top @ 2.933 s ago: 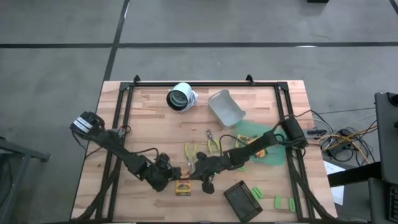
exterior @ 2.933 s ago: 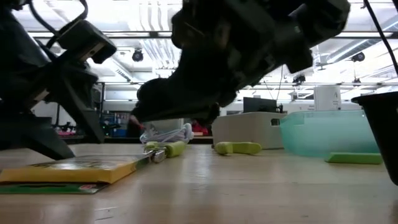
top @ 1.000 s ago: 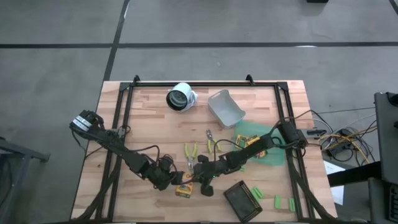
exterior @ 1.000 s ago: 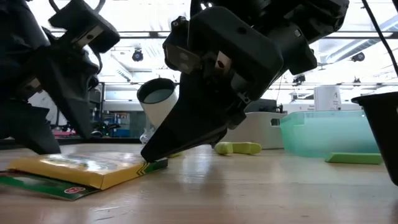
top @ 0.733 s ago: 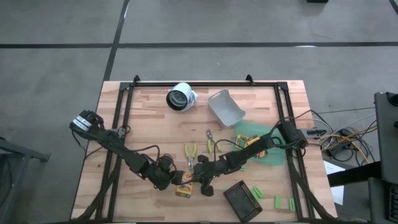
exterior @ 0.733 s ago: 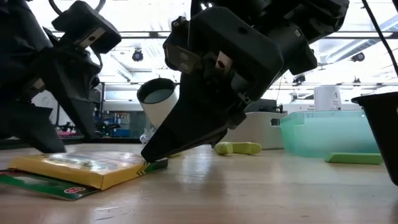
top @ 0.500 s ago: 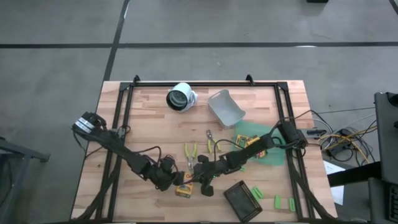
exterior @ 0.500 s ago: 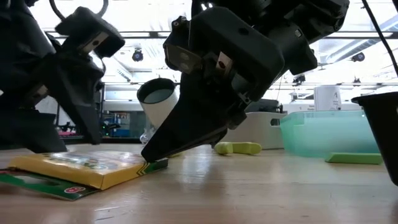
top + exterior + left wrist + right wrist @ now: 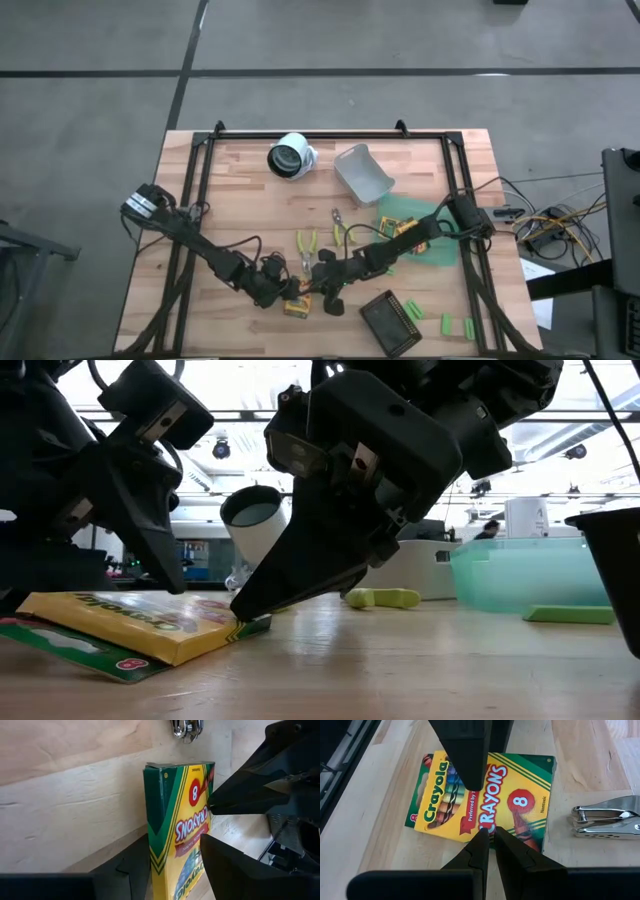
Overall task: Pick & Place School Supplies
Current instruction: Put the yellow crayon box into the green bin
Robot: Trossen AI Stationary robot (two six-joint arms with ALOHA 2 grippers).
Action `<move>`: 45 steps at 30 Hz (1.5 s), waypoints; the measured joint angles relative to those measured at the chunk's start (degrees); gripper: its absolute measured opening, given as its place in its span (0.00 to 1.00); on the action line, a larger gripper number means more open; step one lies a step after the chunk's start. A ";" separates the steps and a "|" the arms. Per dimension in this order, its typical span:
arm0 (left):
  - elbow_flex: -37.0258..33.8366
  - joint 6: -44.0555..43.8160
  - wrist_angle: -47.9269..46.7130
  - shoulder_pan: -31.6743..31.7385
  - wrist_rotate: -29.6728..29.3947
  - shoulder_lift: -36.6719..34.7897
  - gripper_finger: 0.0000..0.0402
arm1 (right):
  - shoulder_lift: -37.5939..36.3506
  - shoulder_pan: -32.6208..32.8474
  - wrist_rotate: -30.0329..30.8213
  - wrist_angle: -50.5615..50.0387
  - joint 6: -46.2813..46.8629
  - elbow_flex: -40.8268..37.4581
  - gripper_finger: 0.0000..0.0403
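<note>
Tilted higher now — crayon pack (image 9: pixel 130 622) straddled by left hand (image 9: pixel 283 297), right hand (image 9: pixel 488 839) together, pack's underside hidden.

Crayon pack (image 9: pixel 294 306) lies near the tabletop (image 9: pixel 240 190) front edge, one end tilted up. Left pincer (image 9: pixel 281 296) straddles it from the left; right pincer (image 9: pixel 313 293) touches its right end. Punch tools (image 9: pixel 306 243) lie just behind. Tray (image 9: pixel 386 322) sits right of the pack, small blocks (image 9: pixel 457 325) beyond.

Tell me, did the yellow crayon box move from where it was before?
Yes. In the low view the crayon box has tipped up: its end nearest the right claw stays on the table, while its other end has lifted.
</note>
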 joint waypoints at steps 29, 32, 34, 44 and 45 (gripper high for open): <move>-0.04 -0.45 0.56 -0.04 0.55 -0.17 0.17 | -15.00 0.88 13.05 -24.89 -6.06 8.81 0.08; -0.04 -0.51 0.82 -0.03 0.55 -0.55 0.16 | -20.27 1.13 13.77 -24.92 -6.06 6.85 0.08; -0.04 -0.39 0.79 -0.03 0.39 -0.96 0.16 | -23.76 1.18 13.83 -25.41 -6.05 5.49 0.08; -0.09 0.28 -0.14 0.00 -2.45 -2.84 0.12 | -41.17 3.68 19.15 -25.12 -10.34 -2.46 0.08; -0.09 0.28 -0.02 0.00 -2.47 -2.84 0.11 | -42.77 3.78 20.03 -25.22 -10.34 -3.42 0.08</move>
